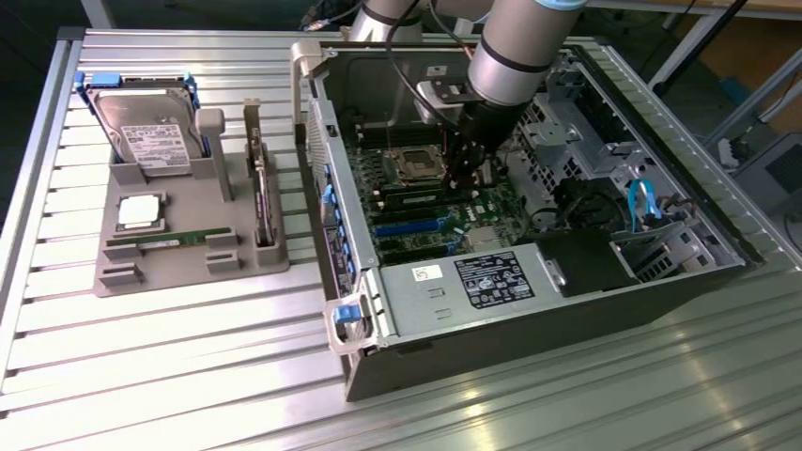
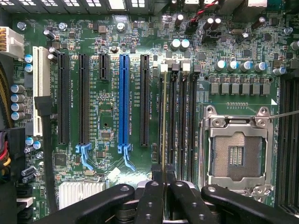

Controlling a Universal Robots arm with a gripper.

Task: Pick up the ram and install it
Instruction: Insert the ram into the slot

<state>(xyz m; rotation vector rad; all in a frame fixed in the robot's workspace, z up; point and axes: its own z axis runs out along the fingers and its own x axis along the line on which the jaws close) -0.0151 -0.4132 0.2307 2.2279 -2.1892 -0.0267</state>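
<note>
On the slatted metal table (image 1: 188, 376), at nine o'clock from the computer case (image 1: 564, 324) in the exterior view, stands a grey holder tray (image 1: 163, 268). In this tray the hard disk (image 1: 145, 127) leans at the twelve o'clock end. The square silver processor chip (image 1: 138, 211) lies under it toward six o'clock. A second ram stick (image 1: 169, 241) stands on its long edge just beside the chip, again toward six o'clock. The taller card with a metal bracket (image 1: 261, 202) stands on its edge at the three o'clock side of the tray. The case lies open with the motherboard (image 1: 426, 202) facing up. The robot arm (image 1: 527, 47) comes into the case from twelve o'clock and reaches down to the board. Its gripper (image 1: 467, 174) is at three o'clock of the open processor socket (image 1: 414, 169). In the wrist view the gripper (image 2: 163, 176) is clenched on the ram (image 2: 163, 121), which is seen edge-on as a thin pale line. The ram runs along the memory slots (image 2: 182, 116), on the slot next to the black expansion slot (image 2: 145, 98). It is between the blue slot (image 2: 123, 98) and the socket (image 2: 238, 156). If the ram is pressed fully into its slot, I cannot tell.
</note>
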